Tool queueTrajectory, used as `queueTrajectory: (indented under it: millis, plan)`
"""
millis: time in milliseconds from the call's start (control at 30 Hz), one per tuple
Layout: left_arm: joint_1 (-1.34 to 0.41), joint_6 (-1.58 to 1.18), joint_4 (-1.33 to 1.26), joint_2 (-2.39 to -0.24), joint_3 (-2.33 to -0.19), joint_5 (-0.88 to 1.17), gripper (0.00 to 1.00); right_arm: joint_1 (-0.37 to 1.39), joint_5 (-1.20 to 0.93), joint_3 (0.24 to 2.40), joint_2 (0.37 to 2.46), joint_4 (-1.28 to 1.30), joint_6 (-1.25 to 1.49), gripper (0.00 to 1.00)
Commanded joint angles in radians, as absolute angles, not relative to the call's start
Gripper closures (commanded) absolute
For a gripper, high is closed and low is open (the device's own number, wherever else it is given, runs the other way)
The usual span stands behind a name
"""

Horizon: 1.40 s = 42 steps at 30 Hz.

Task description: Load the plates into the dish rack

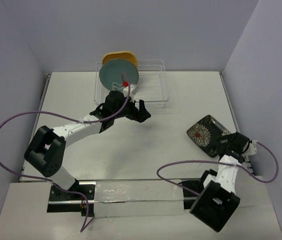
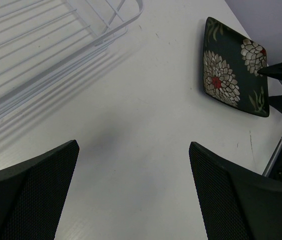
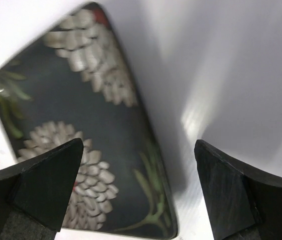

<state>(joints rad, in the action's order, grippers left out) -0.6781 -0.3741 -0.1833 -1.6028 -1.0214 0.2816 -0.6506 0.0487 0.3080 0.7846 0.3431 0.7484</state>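
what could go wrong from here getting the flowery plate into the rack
1. The floral plate lies flat, and the open right gripper straddles only its edge: a shallow pinch might slip or shove it along the table.
2. The open left gripper hangs in front of the dish rack, so the arms could clash on the way in.
3. The teal plate stands upright there and could get knocked.

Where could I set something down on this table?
Free: the tabletop between the silvery wire dish rack and the dark floral square plate. Crowded: the rack's left end, holding the round teal plate and orange-tan plate.
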Motion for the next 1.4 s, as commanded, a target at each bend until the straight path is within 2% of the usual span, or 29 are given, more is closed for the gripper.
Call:
queueTrajectory:
  millis: [0, 67, 367, 433, 633, 667, 833, 1000, 1100, 1167, 1267, 1367]
  plan:
    - [-0.680, -0.350, -0.216, -1.577, -1.025, 0.249, 0.01, -0.713, -0.088, 0.280, 0.860, 0.256, 0.712, 0.01]
    - [-0.680, -0.345, -0.220, -1.578, -1.024, 0.240, 0.01, -0.726, -0.128, 0.273, 0.903, 0.229, 0.704, 0.03]
    - [-0.646, -0.342, -0.278, -1.612, -1.016, 0.227, 0.01, -0.763, -0.294, 0.273, 1.110, 0.151, 0.667, 0.29]
    - [-0.626, -0.356, -0.297, -1.617, -1.014, 0.245, 0.01, -0.772, -0.314, 0.276, 1.119, 0.146, 0.665, 0.32]
    - [-0.554, -0.397, -0.324, -1.654, -1.018, 0.322, 0.01, -0.778, -0.328, 0.264, 1.135, 0.147, 0.656, 0.57]
    - [-0.546, -0.404, -0.332, -1.658, -1.017, 0.330, 0.01, -0.778, -0.334, 0.265, 1.142, 0.146, 0.652, 0.69]
    - [-0.522, -0.407, -0.345, -1.660, -1.003, 0.334, 0.01, -0.778, -0.353, 0.271, 1.178, 0.141, 0.638, 1.00]
    - [-0.513, -0.407, -0.357, -1.635, -0.984, 0.324, 0.01, -0.778, -0.348, 0.277, 1.110, 0.135, 0.617, 1.00]
    - [-0.512, -0.409, -0.363, -1.616, -0.973, 0.324, 0.01, -0.776, -0.386, 0.279, 0.906, 0.110, 0.589, 1.00]
    - [-0.511, -0.415, -0.364, -1.612, -0.970, 0.324, 0.01, -0.773, -0.398, 0.278, 0.847, 0.093, 0.583, 1.00]
    - [-0.511, -0.422, -0.370, -1.606, -0.968, 0.335, 0.01, -0.764, -0.404, 0.293, 0.614, 0.080, 0.581, 1.00]
    - [-0.509, -0.428, -0.370, -1.599, -0.966, 0.323, 0.01, -0.762, -0.439, 0.338, 0.504, 0.078, 0.585, 1.00]
